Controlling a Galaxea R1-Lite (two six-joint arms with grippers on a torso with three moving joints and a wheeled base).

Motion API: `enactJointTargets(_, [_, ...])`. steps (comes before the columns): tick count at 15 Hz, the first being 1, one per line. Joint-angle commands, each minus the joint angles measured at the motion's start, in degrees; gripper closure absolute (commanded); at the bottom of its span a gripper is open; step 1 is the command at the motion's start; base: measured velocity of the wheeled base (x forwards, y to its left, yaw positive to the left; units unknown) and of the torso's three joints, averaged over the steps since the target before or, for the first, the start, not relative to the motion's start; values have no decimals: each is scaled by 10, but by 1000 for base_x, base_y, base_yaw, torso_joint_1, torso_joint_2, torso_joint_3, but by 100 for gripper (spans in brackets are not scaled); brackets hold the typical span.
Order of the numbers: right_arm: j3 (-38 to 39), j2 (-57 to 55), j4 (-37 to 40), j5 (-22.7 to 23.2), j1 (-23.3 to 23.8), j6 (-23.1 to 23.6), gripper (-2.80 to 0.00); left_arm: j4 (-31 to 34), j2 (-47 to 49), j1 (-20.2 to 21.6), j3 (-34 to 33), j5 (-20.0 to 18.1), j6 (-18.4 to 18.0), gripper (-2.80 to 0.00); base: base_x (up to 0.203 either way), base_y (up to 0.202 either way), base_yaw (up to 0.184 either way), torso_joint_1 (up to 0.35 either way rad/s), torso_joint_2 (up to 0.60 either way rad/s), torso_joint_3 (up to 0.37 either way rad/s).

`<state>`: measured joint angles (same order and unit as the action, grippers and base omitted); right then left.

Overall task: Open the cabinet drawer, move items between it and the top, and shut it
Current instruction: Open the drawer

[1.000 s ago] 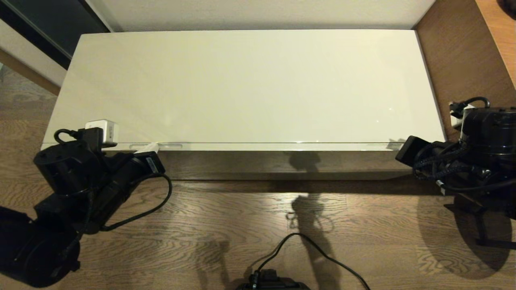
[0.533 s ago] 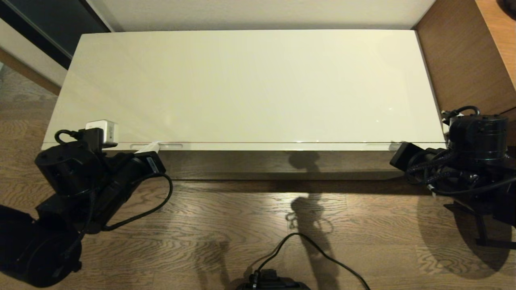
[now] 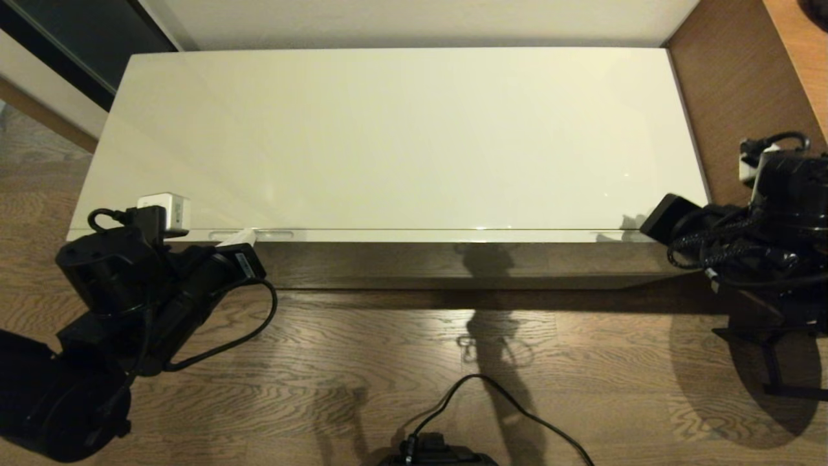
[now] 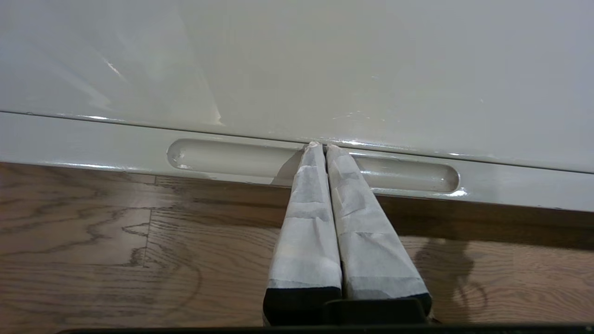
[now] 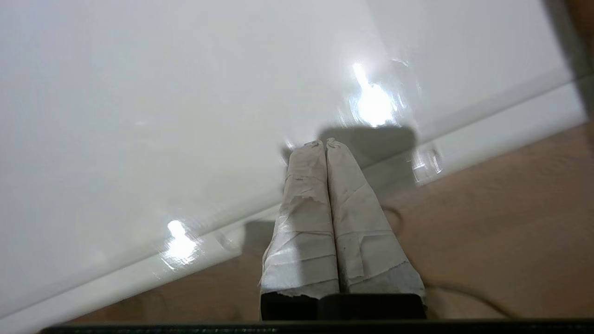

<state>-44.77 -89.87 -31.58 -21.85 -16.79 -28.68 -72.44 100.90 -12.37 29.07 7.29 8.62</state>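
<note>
Cabinet drawer [image 3: 414, 235] closed, its cream front a thin band under the front edge of the top [image 3: 401, 136], long axis running left to right across the head view. Left slot handle [image 4: 313, 164] lying directly ahead of the left tool [image 4: 319, 147], fingers pressed together and holding nothing, tips inside the recess near its middle. Right slot handle [image 3: 608, 236] faint near the far right end of the front. Right tool [image 5: 320, 143] also closed and empty, poised over the right end of the top, above the front edge rather than in a handle. No tissue pack visible anywhere. Left arm therefore nearer to a pull along the short axis, toward the robot. Compared with half a second earlier: left tool unmoved; right arm raised and shifted up from the drawer front onto the corner of the top.
</note>
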Motion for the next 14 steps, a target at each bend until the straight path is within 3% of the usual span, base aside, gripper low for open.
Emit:
enactJointTargets(1, [1,1,6,-1,0,-2,0,-4,3,0,-1,1,1,0,0,0,0,0,0,0])
enactJointTargets(14, [9,-34,3,-1,2,-13,0,-10,14,-2,-2,1,3,0,0,0,0,0,0,0])
